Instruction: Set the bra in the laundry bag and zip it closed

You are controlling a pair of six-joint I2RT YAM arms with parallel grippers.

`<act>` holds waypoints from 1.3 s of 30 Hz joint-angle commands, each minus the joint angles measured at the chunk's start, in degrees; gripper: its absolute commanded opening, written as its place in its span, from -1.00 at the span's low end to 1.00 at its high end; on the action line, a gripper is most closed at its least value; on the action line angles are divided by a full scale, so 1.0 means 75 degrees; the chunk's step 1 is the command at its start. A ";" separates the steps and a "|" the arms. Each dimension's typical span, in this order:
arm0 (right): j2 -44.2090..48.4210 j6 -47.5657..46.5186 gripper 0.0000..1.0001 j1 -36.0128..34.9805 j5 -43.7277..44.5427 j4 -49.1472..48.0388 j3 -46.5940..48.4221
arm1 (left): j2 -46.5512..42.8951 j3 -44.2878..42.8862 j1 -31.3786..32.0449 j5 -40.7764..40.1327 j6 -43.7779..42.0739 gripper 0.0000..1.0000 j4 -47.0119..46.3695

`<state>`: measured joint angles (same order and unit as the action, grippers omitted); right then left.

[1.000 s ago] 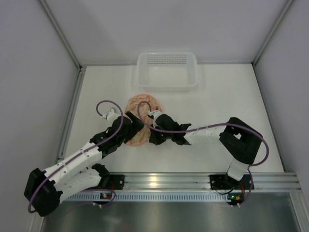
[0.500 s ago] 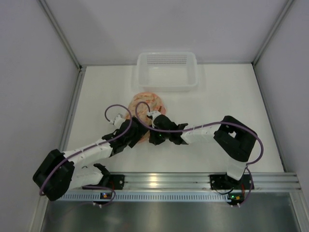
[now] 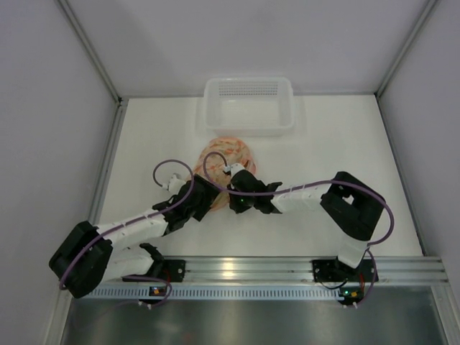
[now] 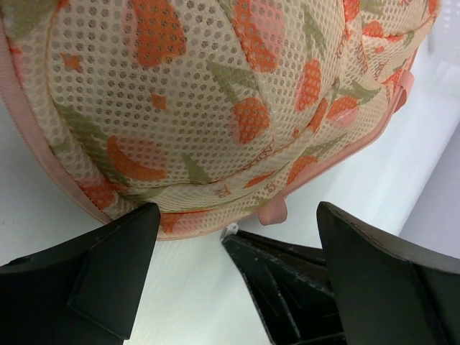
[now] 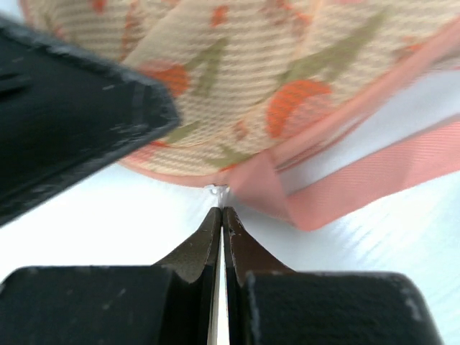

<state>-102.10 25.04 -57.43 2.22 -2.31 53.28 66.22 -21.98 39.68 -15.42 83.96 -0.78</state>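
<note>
Now: zip pull pinched at the bag's near rim

My right gripper (image 5: pixel 219 214) is clenched on the small white zip pull (image 5: pixel 216 192), right at my fingertips. Just beyond it lies the bag (image 5: pixel 237 79), its coral seam running crosswise to my fingers and climbing off to the right. I judge the pull must travel sideways along that seam, not forward. My left gripper (image 4: pixel 237 215) is released, jaws spread just short of the same rim with my right fingers beside it, well placed to pin the fabric. The bra is out of sight, inside the bag I presume. Past the bag stands the basket (image 3: pixel 248 128), close to its far end though not in the pull's way.
</note>
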 commanded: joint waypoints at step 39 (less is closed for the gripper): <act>0.1250 -0.0374 -1.00 0.2149 0.2036 0.0542 -0.1490 | -0.0309 -0.0210 -0.0673 -0.2010 -0.0928 0.97 0.2705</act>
<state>-94.19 22.28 -43.03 12.86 -2.98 44.51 64.49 -24.27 36.56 -26.52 82.04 9.85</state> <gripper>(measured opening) 0.006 0.984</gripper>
